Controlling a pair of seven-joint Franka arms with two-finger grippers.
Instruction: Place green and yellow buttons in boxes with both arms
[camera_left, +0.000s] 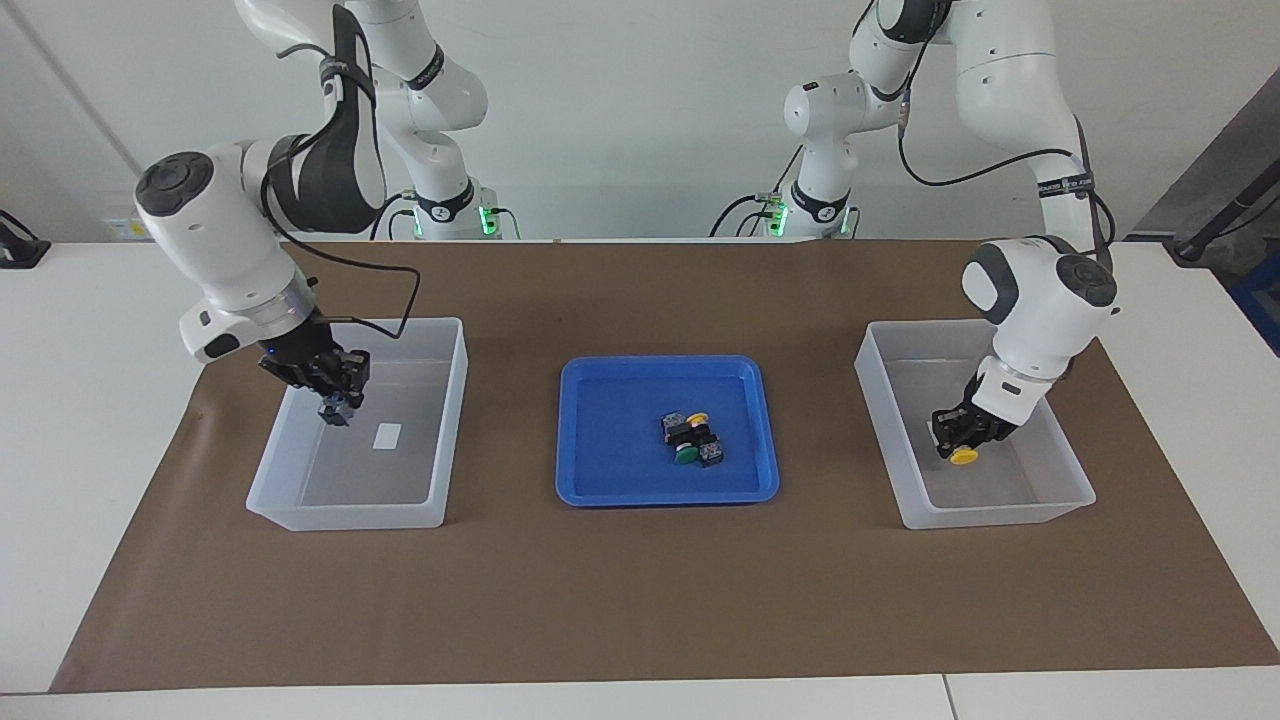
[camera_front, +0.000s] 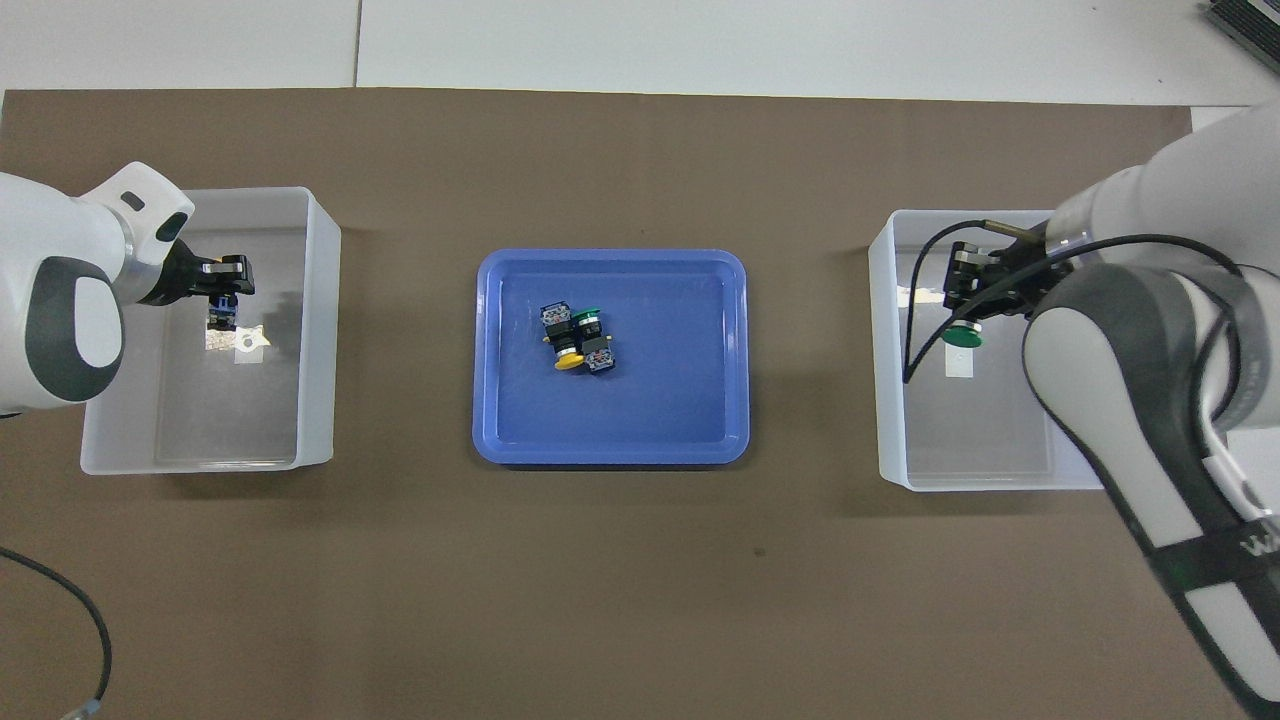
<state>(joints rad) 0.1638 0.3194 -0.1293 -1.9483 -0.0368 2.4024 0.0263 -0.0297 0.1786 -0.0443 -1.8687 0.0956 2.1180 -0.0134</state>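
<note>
My left gripper (camera_left: 962, 438) is down inside the clear box (camera_left: 1000, 515) at the left arm's end, shut on a yellow button (camera_left: 965, 456). In the overhead view this gripper (camera_front: 222, 298) shows only the button's dark body (camera_front: 220, 318). My right gripper (camera_left: 337, 400) is above the clear box (camera_left: 345, 515) at the right arm's end, shut on a green button; its green cap (camera_front: 962, 338) shows in the overhead view under the gripper (camera_front: 968, 300). One green button (camera_left: 686, 456) and one yellow button (camera_left: 698, 417) lie touching in the blue tray (camera_left: 600, 480).
The blue tray (camera_front: 510, 420) sits mid-table on a brown mat, between the two clear boxes (camera_front: 320, 300) (camera_front: 890, 400). Each box has a small white label (camera_left: 386, 436) (camera_front: 958, 365) on its floor. White table surrounds the mat.
</note>
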